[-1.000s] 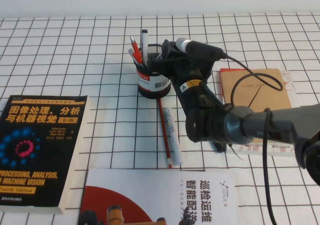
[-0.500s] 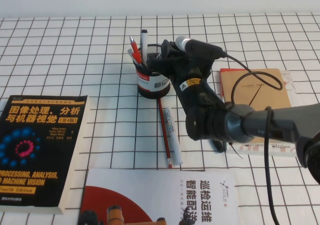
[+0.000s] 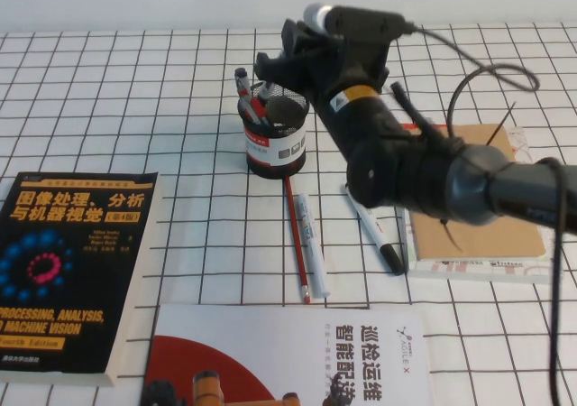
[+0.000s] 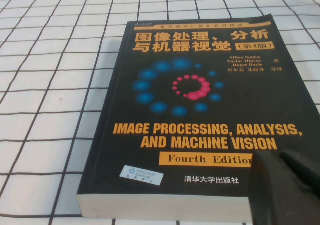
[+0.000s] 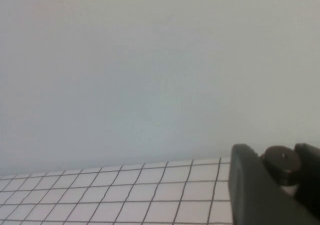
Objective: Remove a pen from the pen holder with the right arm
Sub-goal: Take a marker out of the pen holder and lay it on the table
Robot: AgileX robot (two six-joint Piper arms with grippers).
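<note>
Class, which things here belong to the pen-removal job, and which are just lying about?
Job: pen holder; pen held in right gripper above it.
Lying about: black book, left gripper by it; brown book; booklet; red pencil; white pen; marker.

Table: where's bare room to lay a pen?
Bare grid left of the pen holder, beyond the black book. Crowded from red pencil to brown book. Right gripper holds a pen over the holder; left gripper hangs over the black book.
</note>
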